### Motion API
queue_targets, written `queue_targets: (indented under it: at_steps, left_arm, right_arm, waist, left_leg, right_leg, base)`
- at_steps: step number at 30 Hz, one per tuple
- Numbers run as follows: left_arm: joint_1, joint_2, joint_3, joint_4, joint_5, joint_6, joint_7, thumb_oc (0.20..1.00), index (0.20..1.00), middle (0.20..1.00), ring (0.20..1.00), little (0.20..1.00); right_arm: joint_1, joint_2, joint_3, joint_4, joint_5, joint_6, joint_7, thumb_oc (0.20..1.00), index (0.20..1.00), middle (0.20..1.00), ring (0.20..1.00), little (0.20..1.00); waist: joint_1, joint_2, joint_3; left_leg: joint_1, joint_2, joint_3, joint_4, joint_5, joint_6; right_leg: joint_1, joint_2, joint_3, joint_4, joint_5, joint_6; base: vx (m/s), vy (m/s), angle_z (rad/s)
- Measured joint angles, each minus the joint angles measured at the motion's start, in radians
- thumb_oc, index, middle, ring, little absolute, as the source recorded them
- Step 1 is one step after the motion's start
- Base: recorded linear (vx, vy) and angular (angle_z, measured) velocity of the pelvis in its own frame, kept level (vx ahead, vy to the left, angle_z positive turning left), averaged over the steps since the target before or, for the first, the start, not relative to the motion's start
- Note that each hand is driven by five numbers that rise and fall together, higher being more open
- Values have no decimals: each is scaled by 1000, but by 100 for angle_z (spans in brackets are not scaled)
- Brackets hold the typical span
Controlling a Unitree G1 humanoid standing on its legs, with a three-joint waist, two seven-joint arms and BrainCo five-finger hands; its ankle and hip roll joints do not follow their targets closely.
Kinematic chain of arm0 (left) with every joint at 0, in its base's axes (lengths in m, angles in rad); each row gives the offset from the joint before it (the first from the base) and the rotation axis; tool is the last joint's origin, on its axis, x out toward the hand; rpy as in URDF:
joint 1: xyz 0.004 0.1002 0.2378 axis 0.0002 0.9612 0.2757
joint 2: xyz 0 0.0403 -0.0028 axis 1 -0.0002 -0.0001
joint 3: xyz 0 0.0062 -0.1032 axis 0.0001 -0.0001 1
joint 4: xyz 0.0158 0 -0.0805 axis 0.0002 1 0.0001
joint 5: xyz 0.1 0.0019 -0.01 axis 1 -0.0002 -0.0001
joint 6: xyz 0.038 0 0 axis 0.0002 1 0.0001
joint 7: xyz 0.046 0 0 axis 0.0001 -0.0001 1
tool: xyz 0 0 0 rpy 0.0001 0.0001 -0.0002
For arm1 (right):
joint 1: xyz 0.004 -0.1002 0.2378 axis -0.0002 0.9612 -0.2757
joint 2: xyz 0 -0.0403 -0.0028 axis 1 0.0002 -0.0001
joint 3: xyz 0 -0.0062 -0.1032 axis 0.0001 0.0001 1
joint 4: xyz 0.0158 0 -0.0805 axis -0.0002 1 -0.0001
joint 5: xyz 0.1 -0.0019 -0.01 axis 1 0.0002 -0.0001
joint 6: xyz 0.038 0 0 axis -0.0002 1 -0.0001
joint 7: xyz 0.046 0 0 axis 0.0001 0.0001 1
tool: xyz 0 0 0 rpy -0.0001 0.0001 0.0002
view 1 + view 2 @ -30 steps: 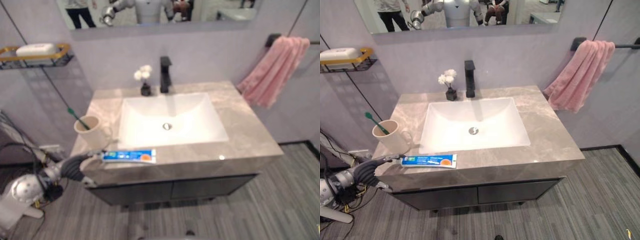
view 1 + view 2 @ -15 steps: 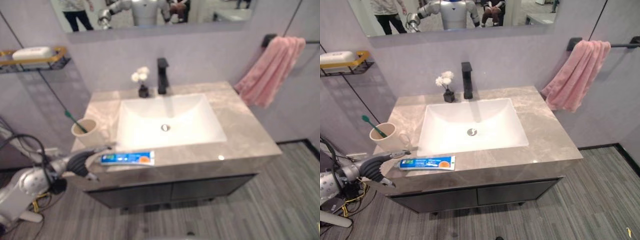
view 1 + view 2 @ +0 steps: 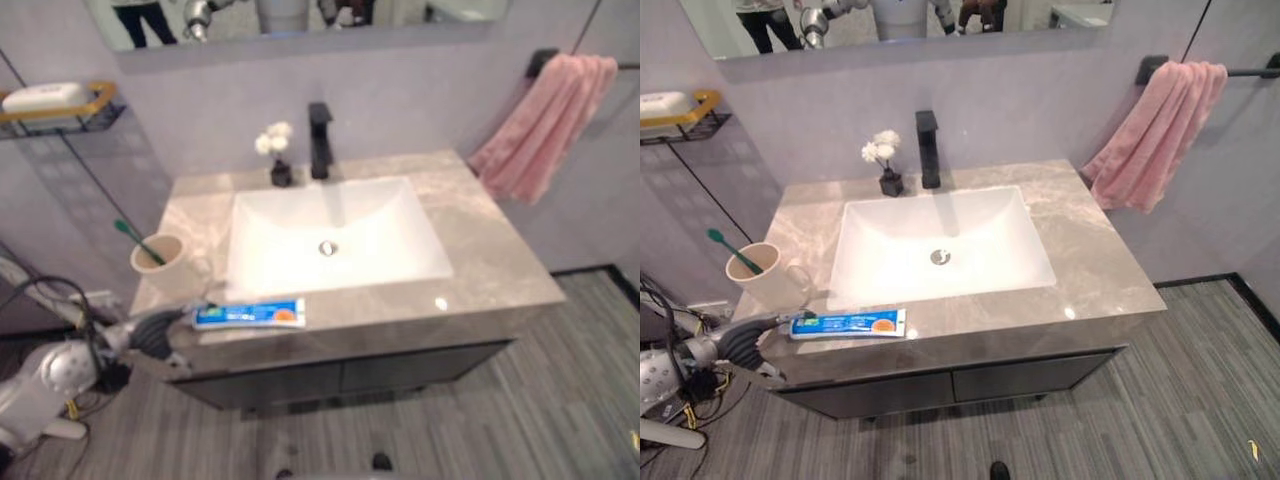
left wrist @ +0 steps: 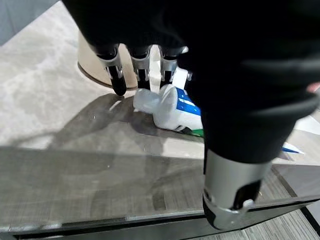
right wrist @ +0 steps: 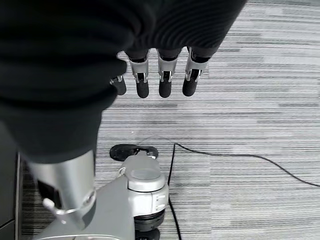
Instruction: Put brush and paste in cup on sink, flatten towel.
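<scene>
You see the toothbrush [image 3: 728, 251] already standing in the cup [image 3: 758, 279], at the left end of the counter [image 3: 1110, 280]. The toothpaste tube [image 3: 848, 323] lies flat along the counter's front edge, just in front of the sink basin [image 3: 940, 245], so that step is not yet done. The pink towel [image 3: 1150, 135] hangs bunched over the rail [image 3: 1250, 71] on the right wall and appears still to need flattening.

Your left hand [image 4: 150, 67] sits at the tube's capped end, beside the cup; its fingers [image 4: 116, 75] reach down at a slant with tips just above the counter, and nothing is pinched between them and the thumb. Your right hand [image 5: 160, 75] hangs over the floor, fingers relaxed and empty.

Judge the room as follows. The tube rests close to the front lip, so a push toward you could slide it off. The cup stands near the left edge and just behind your hand, leaving little margin for a sideways sweep. A small flower vase [image 3: 887, 170] and the black tap [image 3: 928, 148] stand side by side at the back. The counter right of the basin offers open room.
</scene>
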Motion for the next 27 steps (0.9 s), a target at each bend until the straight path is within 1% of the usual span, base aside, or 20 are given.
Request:
queue_targets:
  at_steps: [2, 10, 15, 18, 19, 20, 21, 22, 23, 24, 27]
  left_arm:
    - [-28, -1, -18, 11, 12, -1, 2, 1000, 1000, 1000, 1000, 1000]
    - [-95, -24, -55, 45, 40, -2, 13, 1000, 1000, 1000, 1000, 1000]
    - [-105, -31, -62, 51, 57, -3, 24, 1000, 1000, 1000, 1000, 1000]
    - [-110, -42, -63, 54, 66, -2, 30, 1000, 1000, 1000, 1000, 1000]
    - [-118, -63, -63, 73, 66, -3, 32, 1000, 1000, 1000, 1000, 1000]
    - [-125, -81, -63, 86, 67, -4, 40, 821, 821, 821, 821, 821]
    - [-128, -92, -65, 91, 67, -4, 49, 200, 200, 200, 200, 200]
    - [-132, -98, -66, 93, 68, -2, 52, 200, 200, 200, 200, 200]
    - [-151, -147, -51, 115, 72, 2, 66, 200, 200, 200, 200, 200]
    - [-153, -171, -36, 124, 82, 4, 76, 200, 200, 200, 200, 200]
    - [-166, -181, -33, 128, 102, 8, 91, 200, 200, 200, 200, 200]
  right_arm:
    - [-1, 0, -16, 0, 5, 0, 0, 1000, 1000, 1000, 1000, 1000]
    - [-1, -3, -16, -3, 17, -2, -2, 1000, 1000, 1000, 1000, 1000]
    - [0, -3, -16, -3, 36, -2, -2, 1000, 1000, 1000, 1000, 1000]
    - [0, -3, -16, -3, 36, -2, -2, 1000, 1000, 1000, 1000, 1000]
    - [0, -4, -19, -2, 38, -2, -3, 1000, 1000, 1000, 1000, 1000]
    - [0, -3, -31, -2, 39, -1, -3, 1000, 1000, 1000, 1000, 1000]
    - [-1, -4, -38, -3, 44, -2, -5, 1000, 1000, 1000, 1000, 1000]
    - [-1, -4, -38, -3, 44, -2, -6, 1000, 1000, 1000, 1000, 1000]
    - [0, -4, -44, -3, 46, -2, -13, 1000, 1000, 1000, 1000, 1000]
    - [0, -3, -49, -3, 46, -2, -15, 1000, 1000, 1000, 1000, 1000]
    - [1, -7, -59, -3, 46, -2, -20, 1000, 1000, 1000, 1000, 1000]
  waist:
    - [0, 1, -1]
    - [-2, -1, -1]
    - [-5, -2, -1]
    - [-3, -2, -1]
    - [-3, -2, -1]
    - [-1, -2, -1]
    - [-1, 0, -2]
    - [-1, -6, 1]
    - [-1, -5, -1]
    - [-1, -4, -2]
    - [-7, -6, -2]
  left_leg:
    - [-2, 0, -3, 0, 0, 0]
    - [-12, 0, -4, 0, 0, 0]
    - [-13, 1, -4, 0, 0, 0]
    - [-15, 1, -4, 0, 0, 0]
    - [-15, 1, -4, 0, 0, 0]
    - [-15, 0, -4, 0, 0, 0]
    - [-16, 1, -4, 0, 0, 0]
    - [-17, 1, -4, 0, 0, 0]
    - [-18, 1, -4, 0, 0, 1]
    - [-19, 1, -4, 0, 0, 1]
    - [-19, 1, -4, 0, -1, 1]
  right_leg:
    - [-1, 0, -3, 0, -1, 0]
    - [-10, 0, -5, 0, 0, -1]
    - [-10, 0, -5, 0, 0, -1]
    - [-12, 0, -5, 0, 0, -1]
    - [-12, 0, -5, 0, 0, -1]
    - [-13, 0, -5, 0, 0, -1]
    - [-14, 0, -5, 0, 0, -1]
    - [-15, 1, -5, 0, 0, 0]
    - [-16, 1, -5, 0, 0, 0]
    - [-17, 0, -5, 0, -1, 0]
    - [-17, 1, -5, 0, 0, -1]
  base:
    - [11, 9, 4]
    - [0, 0, 0]
    - [0, 0, 0]
    - [0, 0, 0]
    - [0, 0, 0]
    - [0, 0, 0]
    - [0, 0, 0]
    - [0, 0, 0]
    - [0, 0, 0]
    - [0, 0, 0]
    - [0, 0, 0]
